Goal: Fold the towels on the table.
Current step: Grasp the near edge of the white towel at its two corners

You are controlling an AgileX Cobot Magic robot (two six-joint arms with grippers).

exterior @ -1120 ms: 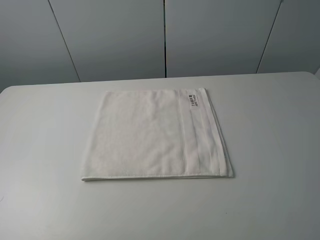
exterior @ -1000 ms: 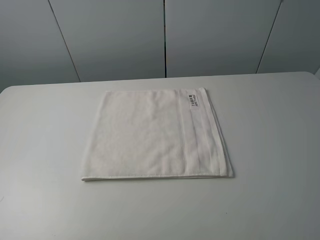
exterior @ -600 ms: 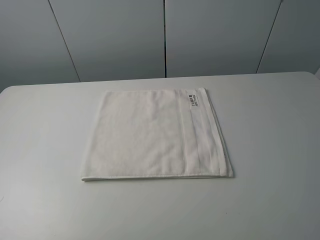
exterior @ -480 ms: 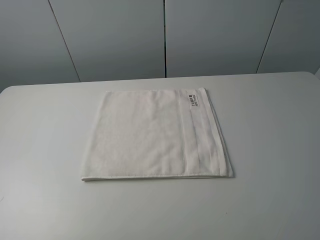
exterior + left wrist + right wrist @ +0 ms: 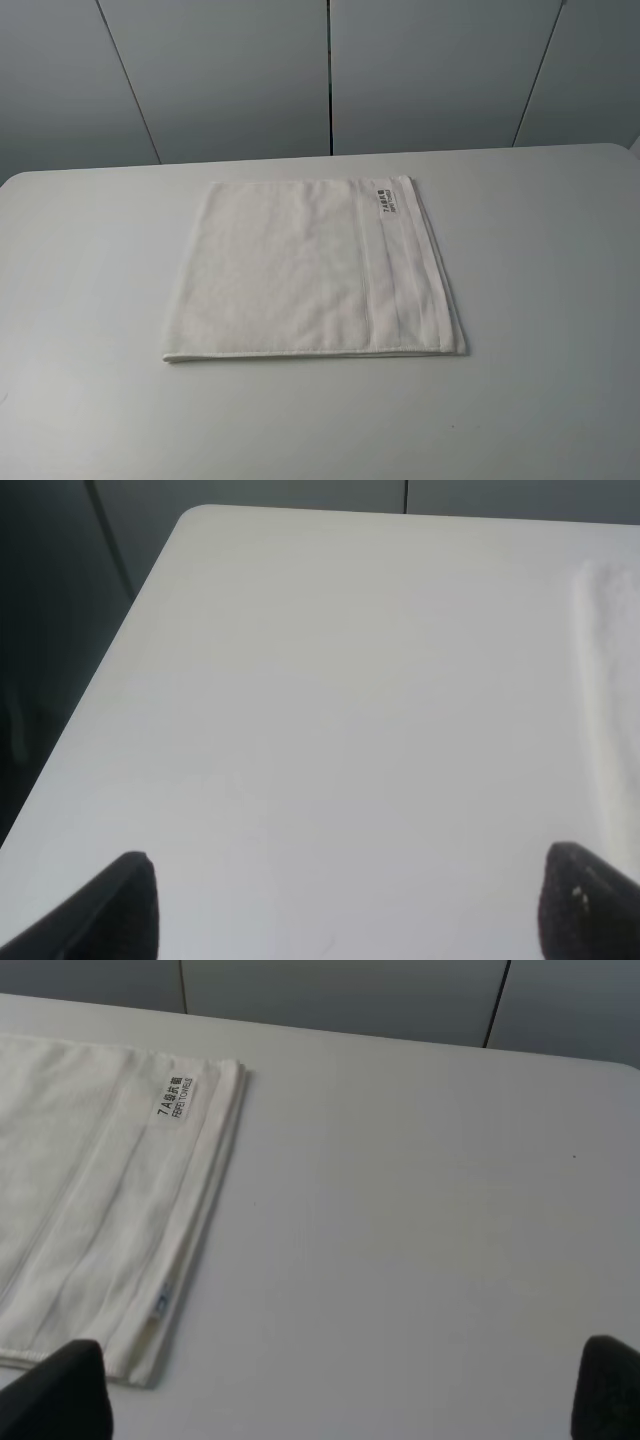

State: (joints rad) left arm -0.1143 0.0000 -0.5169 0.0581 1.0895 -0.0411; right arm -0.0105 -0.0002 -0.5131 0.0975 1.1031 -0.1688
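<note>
The white towel [image 5: 310,268] lies flat and folded in the middle of the white table [image 5: 540,300]. Its woven border band runs along the right side, with a small label [image 5: 387,202] near the far right corner. Neither gripper shows in the high view. In the left wrist view the left gripper [image 5: 345,905] is open over bare table, with the towel's edge [image 5: 610,680] off to one side. In the right wrist view the right gripper [image 5: 340,1390] is open, with the towel [image 5: 90,1190] and its label [image 5: 173,1099] to one side.
Grey wall panels [image 5: 330,70] stand behind the table's far edge. The table's rounded far-left corner [image 5: 195,515] shows in the left wrist view, with a dark drop beyond its edge.
</note>
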